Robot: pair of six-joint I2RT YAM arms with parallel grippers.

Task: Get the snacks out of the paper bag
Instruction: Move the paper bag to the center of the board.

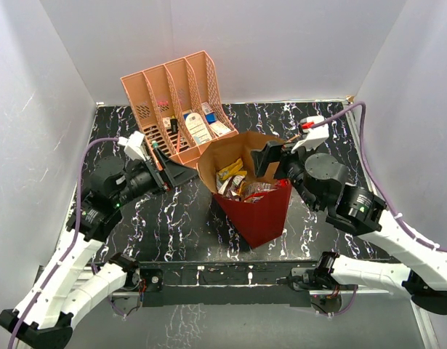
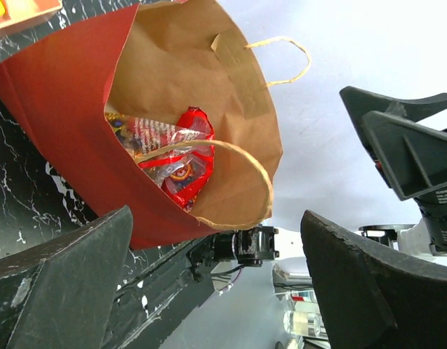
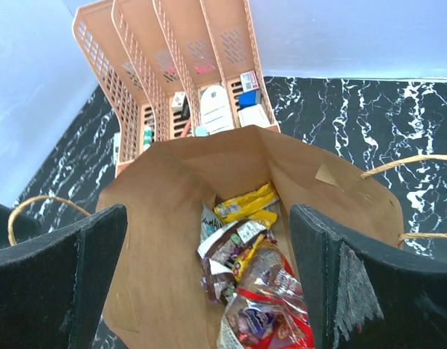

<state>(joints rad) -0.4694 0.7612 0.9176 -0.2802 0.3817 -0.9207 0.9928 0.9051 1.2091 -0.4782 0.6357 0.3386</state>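
My right gripper (image 3: 208,211): fingers spread wide, nothing held, above the open mouth of the paper bag (image 3: 172,240).
My left gripper (image 2: 216,213): fingers likewise apart, empty, beside the bag, facing its mouth.
The paper bag: red outside, tilted on the black marbled table (image 1: 179,218), between both grippers.
The snacks (image 1: 240,185): yellow, red and silvery packets, all inside the bag.
The pink organizer (image 1: 172,91): just behind the bag.

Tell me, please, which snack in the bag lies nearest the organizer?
The yellow pack; it sits at the pile's end toward the organizer, while the shiny red packet lies farthest from it.
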